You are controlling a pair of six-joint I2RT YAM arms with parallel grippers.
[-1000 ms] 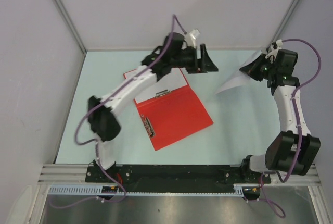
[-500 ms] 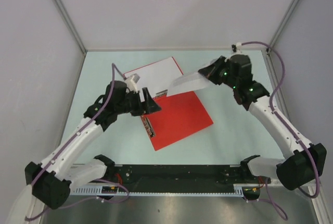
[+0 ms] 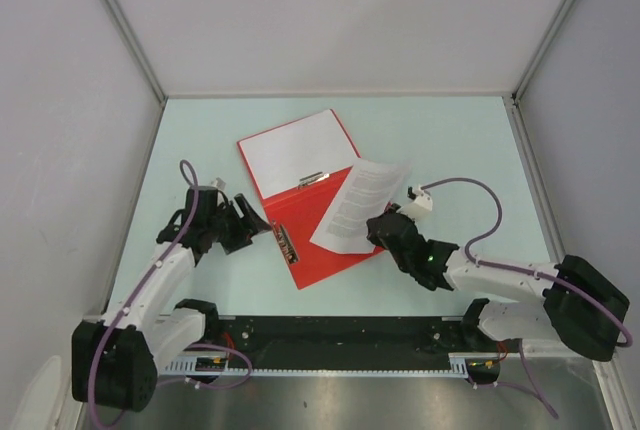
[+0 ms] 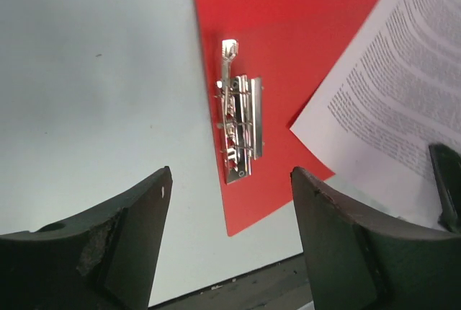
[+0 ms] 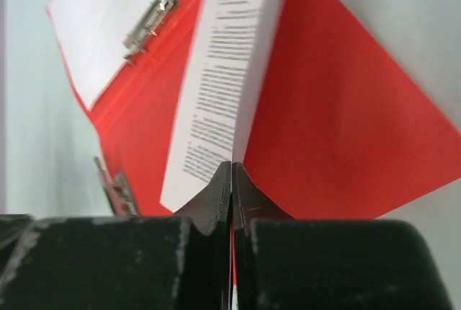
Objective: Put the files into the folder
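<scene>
The red folder [image 3: 345, 227] lies open on the table, with a white sheet [image 3: 295, 150] on its far half under a metal clip [image 3: 313, 180]. My right gripper [image 3: 378, 234] is shut on the near edge of a printed file sheet [image 3: 358, 205], which slants over the folder's right half. In the right wrist view the jaws [image 5: 232, 167] pinch that sheet [image 5: 223, 72] above the red cover [image 5: 346, 122]. My left gripper [image 3: 260, 230] stands open just left of the folder, and holds nothing. Its view shows the folder's side clip [image 4: 238, 130] ahead between the fingers [image 4: 122, 231].
Grey walls close in the pale table [image 3: 460, 150] on three sides. The black base rail [image 3: 340, 330] runs along the near edge. The right arm's cable [image 3: 480, 210] loops above the table.
My right arm swung in from the far right and came down low, carrying the sheet over the folder. My left arm drew back from the folder's far edge to its near left side.
</scene>
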